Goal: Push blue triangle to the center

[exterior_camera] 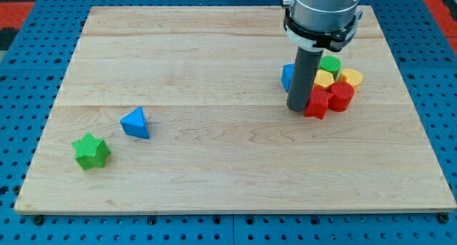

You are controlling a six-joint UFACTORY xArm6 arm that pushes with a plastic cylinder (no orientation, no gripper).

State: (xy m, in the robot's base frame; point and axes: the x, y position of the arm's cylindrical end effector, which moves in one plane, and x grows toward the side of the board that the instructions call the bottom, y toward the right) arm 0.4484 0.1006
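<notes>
My tip (298, 109), a plain rod tool with no jaws, grips nothing. Touching its right: red block (317, 103); behind it, a blue block (288, 77), yellow, green and red blocks. Blue triangle (136, 123) far left on desk (228, 173), green star (91, 151) beyond.

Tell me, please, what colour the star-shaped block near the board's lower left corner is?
Green: the star block shows plainly in the camera view.
</notes>
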